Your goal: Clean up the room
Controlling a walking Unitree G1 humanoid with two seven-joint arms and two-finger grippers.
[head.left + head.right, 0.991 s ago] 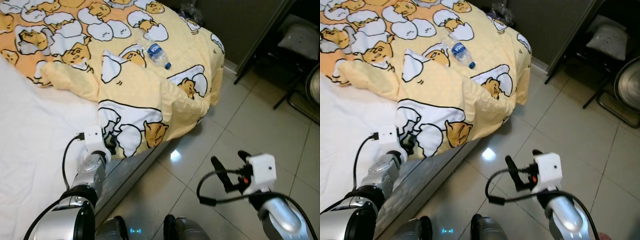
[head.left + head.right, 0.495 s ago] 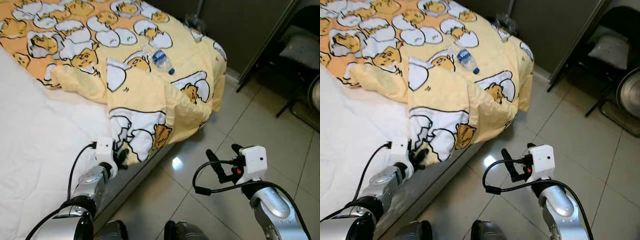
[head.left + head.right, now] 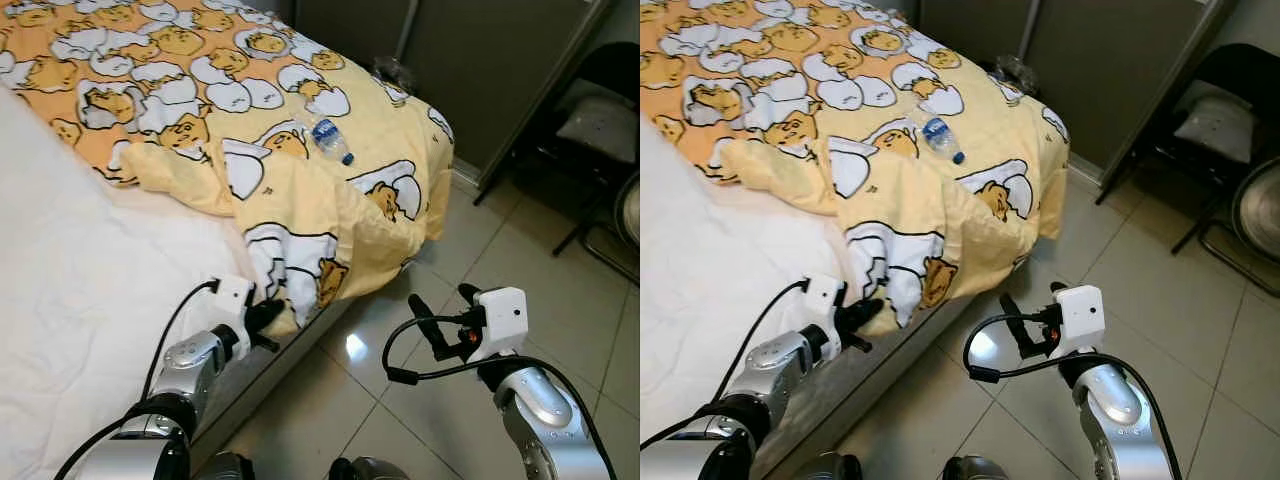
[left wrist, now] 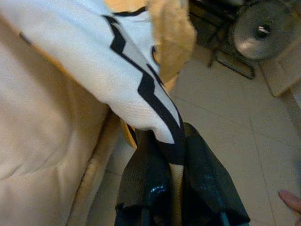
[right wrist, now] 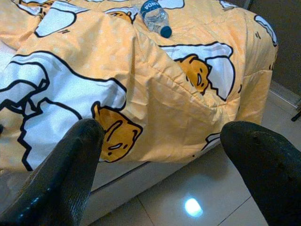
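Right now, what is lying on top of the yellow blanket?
A plastic water bottle with a blue cap lies on the yellow blanket. What is under the blanket's folds cannot be seen. The left pincer pinches its corner.

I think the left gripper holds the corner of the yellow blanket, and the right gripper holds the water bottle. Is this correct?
Not quite. The right gripper is open over the floor, holding nothing; the water bottle lies on the yellow blanket, as the left eye view shows. The left gripper does hold the blanket's corner.

Left gripper — on blanket edge
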